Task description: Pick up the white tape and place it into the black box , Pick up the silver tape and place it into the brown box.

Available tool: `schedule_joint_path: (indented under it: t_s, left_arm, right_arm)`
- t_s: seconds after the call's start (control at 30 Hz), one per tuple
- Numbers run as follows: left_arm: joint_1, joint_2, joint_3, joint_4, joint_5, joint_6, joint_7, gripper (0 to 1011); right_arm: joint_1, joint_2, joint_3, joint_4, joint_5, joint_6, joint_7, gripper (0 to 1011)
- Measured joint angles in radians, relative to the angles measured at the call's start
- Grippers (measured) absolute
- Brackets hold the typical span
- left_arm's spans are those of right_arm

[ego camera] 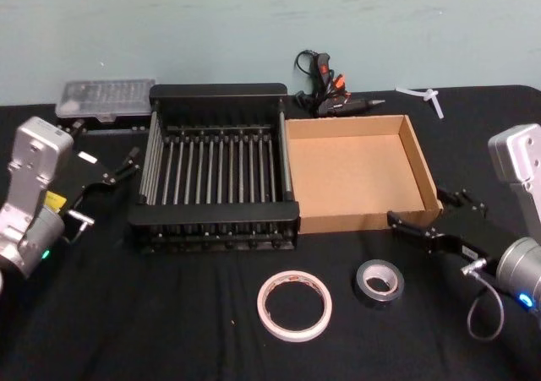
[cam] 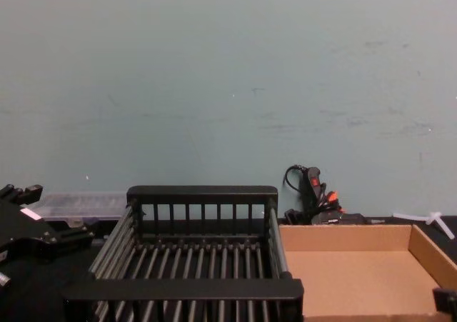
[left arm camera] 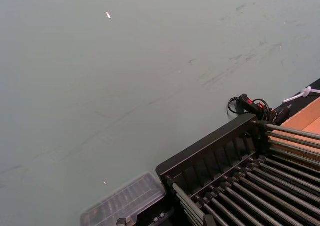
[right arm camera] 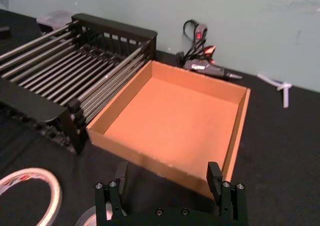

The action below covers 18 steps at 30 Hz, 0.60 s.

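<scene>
The white tape [ego camera: 294,305] lies flat on the black cloth in front of the boxes, and its edge appears in the right wrist view [right arm camera: 30,196]. To its right lies the smaller silver tape [ego camera: 379,281]. The black box [ego camera: 218,94] stands behind them at centre left with nothing in it. The brown box [ego camera: 363,220] sits against its right side, also with nothing inside [right arm camera: 235,136]. My right gripper [ego camera: 435,212] hovers open by the brown box's front right corner, right of the silver tape. Over at the black box's left side, my left gripper [ego camera: 106,191] is open.
A clear plastic case [ego camera: 106,98] lies behind the black box at the left. A glue gun with its cable [ego camera: 330,89] and a white plastic piece [ego camera: 423,96] lie by the back wall. Bare black cloth runs along the table's front.
</scene>
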Motion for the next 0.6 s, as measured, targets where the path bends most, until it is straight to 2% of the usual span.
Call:
schedule_joint_path:
  t_s: [0.37,0.6]
  left_arm:
    - [0.0,0.0,0.0,0.0,0.0,0.0,0.0,1001]
    - [0.0,0.0,0.0,0.0,0.0,0.0,0.0,1001]
  right_arm:
    - [-0.036,-0.021,0.004,-0.021,0.002,0.077,0.011,1002]
    - [-0.044,-0.021,0.005,-0.025,-0.005,0.113,0.031,1002]
